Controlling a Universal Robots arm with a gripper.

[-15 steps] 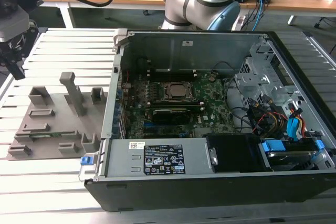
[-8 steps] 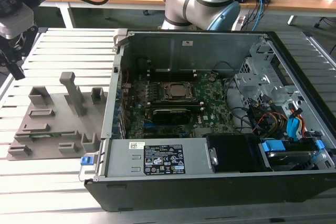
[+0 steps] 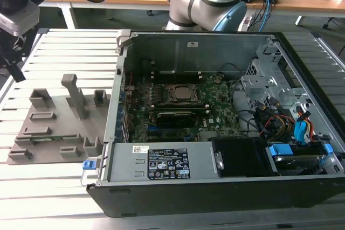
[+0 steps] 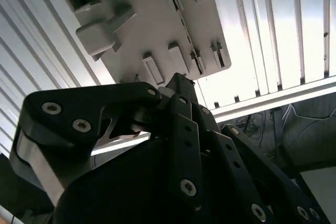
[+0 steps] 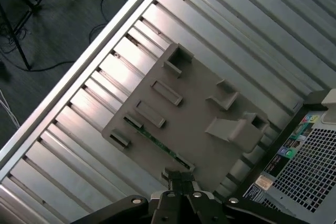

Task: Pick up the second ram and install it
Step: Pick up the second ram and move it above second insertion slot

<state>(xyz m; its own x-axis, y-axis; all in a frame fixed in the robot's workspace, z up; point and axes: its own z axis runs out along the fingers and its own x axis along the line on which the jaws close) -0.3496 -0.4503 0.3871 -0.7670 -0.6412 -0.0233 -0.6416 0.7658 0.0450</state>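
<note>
1. Gripper: in both wrist views the 2 fingers are pressed together at the tips and pinch nothing. The tool points down at the tray, clear of every part.

2. Ram: the green stick sits in the tray, not yet lifted. Its near end lies just ahead of the fingertips, and its length runs away from them. Small clips hold it at both ends. Judged purpose: the clips fix its position and leave the long upper edge free for a pinch.

3. Tray: the grey holder lies flat under the fingers and carries several raised blocks and pockets beyond the ram. The tall block stands at the far side, well apart from the ram, so it should not obstruct an approach from above.

4. Table: slatted metal supports the tray.

5. Case: beyond the tray, well apart from the fingers, the case lies on its side with its panel off. The motherboard therefore faces up, which likely allows access from above.
</note>
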